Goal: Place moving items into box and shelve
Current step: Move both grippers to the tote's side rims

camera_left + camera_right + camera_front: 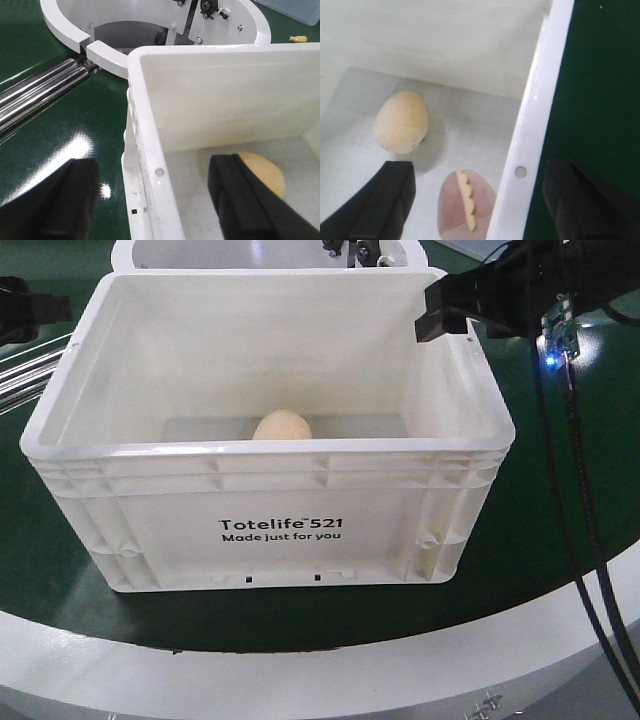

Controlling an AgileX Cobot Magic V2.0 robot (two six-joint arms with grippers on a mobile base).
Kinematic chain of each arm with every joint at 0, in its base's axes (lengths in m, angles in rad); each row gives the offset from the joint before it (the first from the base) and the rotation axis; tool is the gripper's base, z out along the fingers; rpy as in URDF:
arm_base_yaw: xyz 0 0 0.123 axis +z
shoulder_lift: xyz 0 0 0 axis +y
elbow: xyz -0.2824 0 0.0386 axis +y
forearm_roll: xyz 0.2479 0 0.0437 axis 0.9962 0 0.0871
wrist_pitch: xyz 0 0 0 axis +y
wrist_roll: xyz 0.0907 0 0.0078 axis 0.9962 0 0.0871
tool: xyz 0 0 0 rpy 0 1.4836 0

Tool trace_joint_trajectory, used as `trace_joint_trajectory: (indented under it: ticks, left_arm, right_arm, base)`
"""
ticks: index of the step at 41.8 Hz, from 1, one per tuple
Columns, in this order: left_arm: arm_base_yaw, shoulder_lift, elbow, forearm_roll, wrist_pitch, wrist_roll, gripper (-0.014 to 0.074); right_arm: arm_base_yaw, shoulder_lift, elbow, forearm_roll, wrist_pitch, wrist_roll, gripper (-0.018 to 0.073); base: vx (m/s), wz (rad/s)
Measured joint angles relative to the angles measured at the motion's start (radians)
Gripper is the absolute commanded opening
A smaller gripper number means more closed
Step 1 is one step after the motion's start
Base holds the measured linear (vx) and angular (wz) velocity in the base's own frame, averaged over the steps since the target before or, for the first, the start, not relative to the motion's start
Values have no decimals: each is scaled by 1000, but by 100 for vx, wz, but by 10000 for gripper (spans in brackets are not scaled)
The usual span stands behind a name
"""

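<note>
moving items: peach egg [401,121] centre left, pinkish-brown egg [452,207] bottom centre of right wrist view, apart, both on the box [265,449] floor
box: white, mid-frame on green surface [560,500]
left gripper [152,197]: jaws apart, outside one box wall
right gripper [480,197]: jaws apart, straddling the opposite wall

On my left hand [154,166] I see two matte black fingers [50,205], broad and blocky with flat inner faces, in the lower corners of the wrist view. The right hand [480,169] has the same black wedge shape. Front view, upper right: black boxy arm housing [520,285], small circuit board [556,330] with a lit blue LED [549,361], black cables [573,480] trailing down the right edge.
</note>
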Motion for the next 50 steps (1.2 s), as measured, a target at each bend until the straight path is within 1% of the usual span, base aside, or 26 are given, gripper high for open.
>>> trace_joint_trajectory:
  ticks: [8,10,22,36,37,45,50]
  left_arm:
    - [0,0,0,0,2,0,558]
    - [0,0,0,0,12,0,558]
    - [0,0,0,0,17,0,558]
    - [0,0,0,0,24,0,558]
    - [0,0,0,0,25,0,558]
    - [0,0,0,0,27,0,558]
    - [0,0,0,0,27,0,558]
  right_arm:
    - [0,24,0,-9,0,15,575]
    - [0,61,-7,-10,34,38,575]
    - [0,118,-109,-12,118,45,575]
    - [0,163,-148,-7,159,63,559]
    - [1,166,-148,-8,159,63,505]
    - [2,184,-150,-11,164,66,450]
    - [1,192,-150,-18,165,67,393]
  base:
    - [0,0]
    - [0,0]
    - [0,0]
    - [0,0]
    - [0,0]
    - [0,0]
    - [0,0]
